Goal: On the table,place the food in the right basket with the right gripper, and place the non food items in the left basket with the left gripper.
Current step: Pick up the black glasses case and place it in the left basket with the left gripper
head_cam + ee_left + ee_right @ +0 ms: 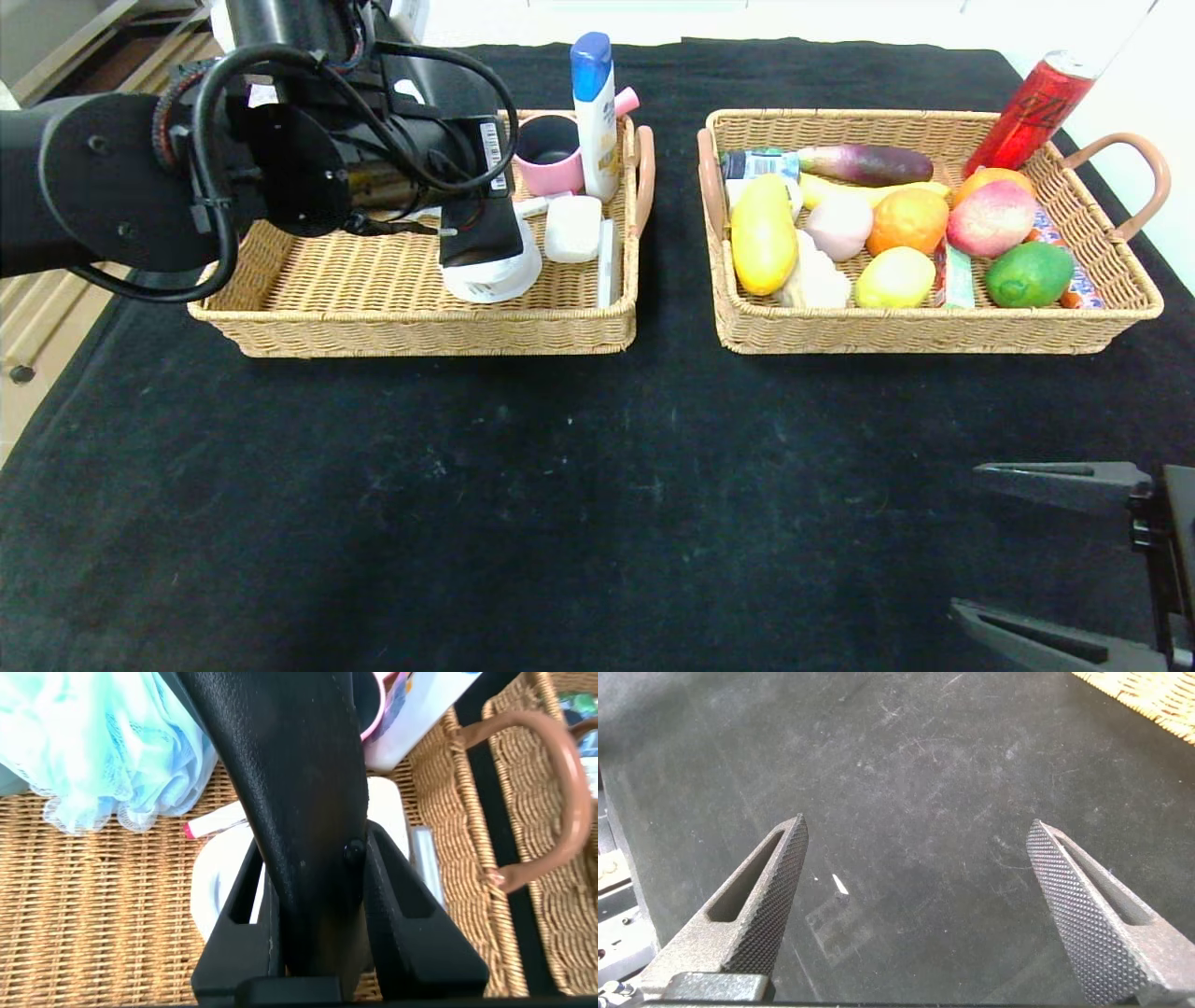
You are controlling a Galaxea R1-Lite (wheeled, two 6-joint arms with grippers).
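Observation:
My left gripper [481,245] hangs over the left basket [280,317]. It is shut on the black soft pouch [299,812], which fills the gap between its fingers [416,924]. The white ridged tub [495,278] lies in the basket right under it and shows in the left wrist view [210,873]. The right basket [934,331] holds the yellow loaf [763,233], the pale bun [838,224] and the lemon-like ball [894,277]. I cannot make out the striped roll. My right gripper [966,541] is open and empty over the bare table [915,775] at the front right.
The left basket also holds a shampoo bottle [595,112], a pink cup [549,154], a white soap [572,229] and a light-blue frilly cloth [103,747]. The right basket also holds an eggplant [864,163], an orange, a peach, a lime and a red can [1032,112].

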